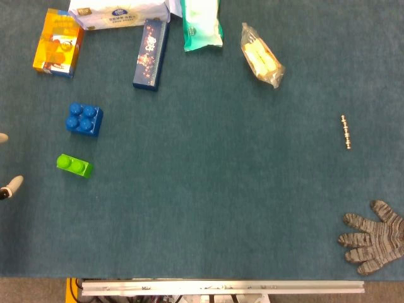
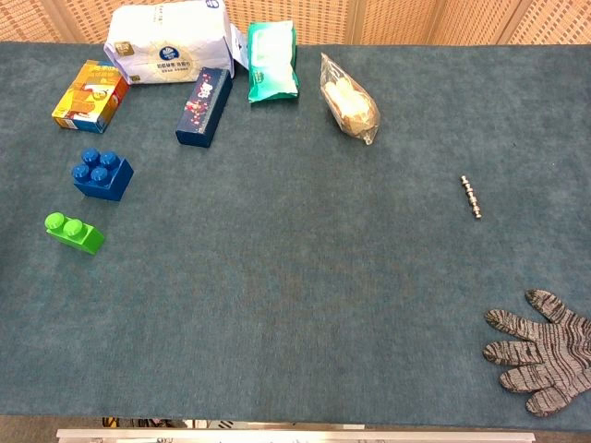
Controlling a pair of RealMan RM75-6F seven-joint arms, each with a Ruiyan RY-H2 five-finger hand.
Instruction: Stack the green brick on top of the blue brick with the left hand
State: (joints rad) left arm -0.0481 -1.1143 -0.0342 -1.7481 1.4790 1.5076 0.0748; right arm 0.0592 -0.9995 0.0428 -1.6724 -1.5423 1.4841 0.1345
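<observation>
Meanwhile, the green brick (image 1: 74,165) lies on the desk (image 1: 214,189) just near of the blue brick (image 1: 84,119), untouched; left hand (image 1: 9,187) barely visible at the left edge, grasp unclear; a knitted glove at the right lies splayed, empty.

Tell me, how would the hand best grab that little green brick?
Probably from above, pinching the long flat sides of the green brick below its studs. It lies flat and apart from the blue brick, so both sides are free. The left hand shows only fingertips at the table's left edge, not yet touching it.
</observation>
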